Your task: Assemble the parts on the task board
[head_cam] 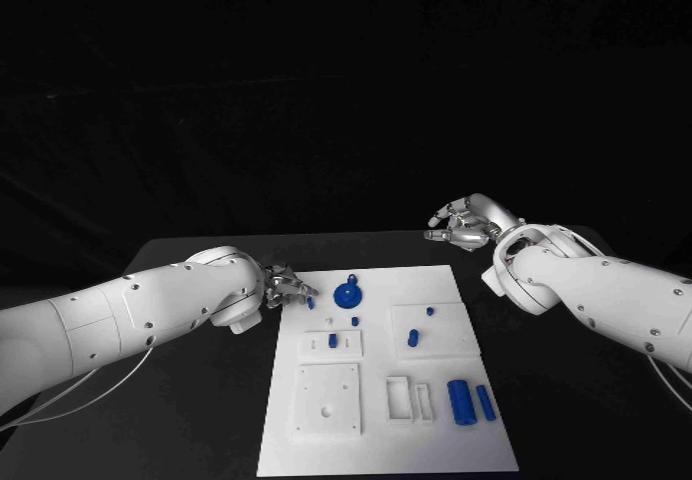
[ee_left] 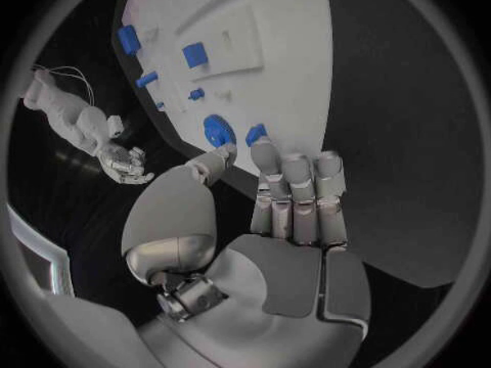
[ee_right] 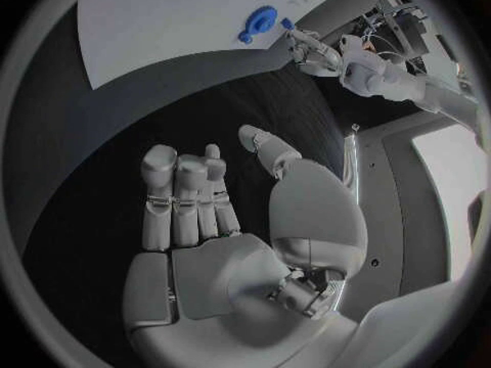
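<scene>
The white task board (head_cam: 433,445) lies mid-table with blue parts on it. A round blue disc (head_cam: 348,295) (ee_left: 218,129) (ee_right: 258,20) sits near its far left corner, and a small blue piece (head_cam: 310,301) (ee_left: 256,133) lies beside it at the edge. My left hand (head_cam: 284,285) (ee_left: 297,200) (ee_right: 307,49) hovers at that corner, fingers bent and thumb apart, its tips right at the small piece; nothing is in its grasp. Two blue cylinders (head_cam: 472,402) lie at the board's near right. My right hand (head_cam: 464,225) (ee_right: 204,213) (ee_left: 123,162) stays beyond the far right corner, holding nothing.
Several short blue pegs (head_cam: 413,337) stand in white raised blocks mid-board. A square white plate (head_cam: 329,400) and a slotted white frame (head_cam: 407,397) lie on the near half. Black table (head_cam: 188,420) surrounds the board.
</scene>
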